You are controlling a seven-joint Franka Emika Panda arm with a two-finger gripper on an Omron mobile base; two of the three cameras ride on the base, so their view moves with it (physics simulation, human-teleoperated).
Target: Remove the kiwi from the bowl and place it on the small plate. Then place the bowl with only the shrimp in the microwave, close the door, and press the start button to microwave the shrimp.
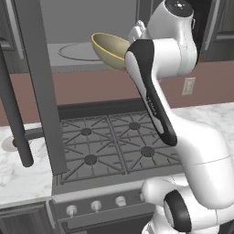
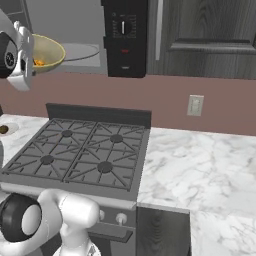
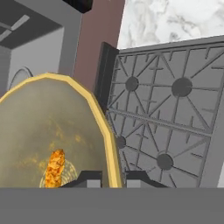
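My gripper point(image 3: 113, 179) is shut on the rim of the tan-gold bowl point(image 3: 52, 127), one fingertip inside it and one outside. The bowl point(image 1: 109, 48) hangs tilted in the air above the stove's back edge, just in front of the open microwave point(image 2: 125, 37). An orange shrimp point(image 3: 54, 168) lies in the bowl point(image 2: 47, 50), also visible as the shrimp point(image 2: 37, 62) from the right. The door point(image 1: 39, 82) stands swung open at the left, its bar handle point(image 1: 13, 109) facing me. The dark kiwi point(image 2: 3, 129) rests on the small plate point(image 2: 10, 131) on the left counter.
The glass turntable point(image 1: 77, 51) lies inside the grey microwave cavity behind the bowl. A gas stove point(image 2: 80, 150) with black grates sits below. Marble counter point(image 2: 200, 170) runs to the right, with a wall outlet point(image 2: 195, 105) above it.
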